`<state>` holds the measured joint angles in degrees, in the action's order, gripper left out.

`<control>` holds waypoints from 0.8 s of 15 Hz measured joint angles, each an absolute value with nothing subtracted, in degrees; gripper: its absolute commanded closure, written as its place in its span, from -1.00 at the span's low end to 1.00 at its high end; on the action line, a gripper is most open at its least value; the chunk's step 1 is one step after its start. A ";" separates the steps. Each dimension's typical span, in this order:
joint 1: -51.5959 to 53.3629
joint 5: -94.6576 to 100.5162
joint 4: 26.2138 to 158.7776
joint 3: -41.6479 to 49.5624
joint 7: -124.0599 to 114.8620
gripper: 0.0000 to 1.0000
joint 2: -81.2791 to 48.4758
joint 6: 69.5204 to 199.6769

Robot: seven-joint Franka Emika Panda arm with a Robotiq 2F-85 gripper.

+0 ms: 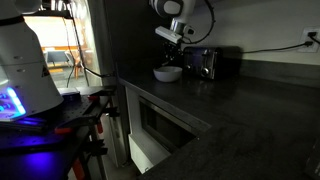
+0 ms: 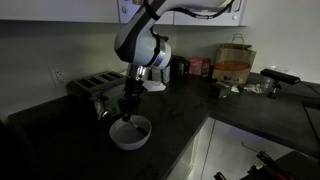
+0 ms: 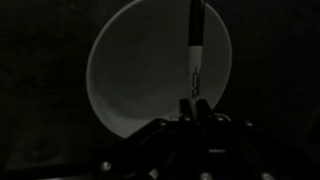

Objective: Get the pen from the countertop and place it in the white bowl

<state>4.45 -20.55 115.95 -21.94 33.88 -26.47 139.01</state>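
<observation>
The white bowl (image 2: 130, 133) sits on the dark countertop (image 2: 190, 115) next to the toaster; it also shows in an exterior view (image 1: 167, 73) and fills the wrist view (image 3: 140, 70). My gripper (image 2: 127, 112) hangs straight above the bowl in both exterior views (image 1: 170, 40). In the wrist view the gripper (image 3: 192, 106) is shut on the pen (image 3: 195, 55), a pale stick with a dark cap end, which points out over the bowl's right side.
A black and silver toaster (image 2: 97, 88) stands just behind the bowl, also seen in an exterior view (image 1: 207, 62). A brown bag (image 2: 235, 65) and small items stand at the back. The counter's front edge (image 1: 175, 105) drops to cabinets.
</observation>
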 measured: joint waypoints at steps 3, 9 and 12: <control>5.18 -18.97 113.69 -21.87 33.81 0.13 -27.47 139.06; 4.27 -19.00 113.19 -21.52 33.37 -0.80 -26.45 138.26; 2.30 -22.04 113.37 -21.33 31.96 -1.00 -22.89 133.92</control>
<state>2.30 -22.04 113.37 -21.33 31.96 -22.89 133.92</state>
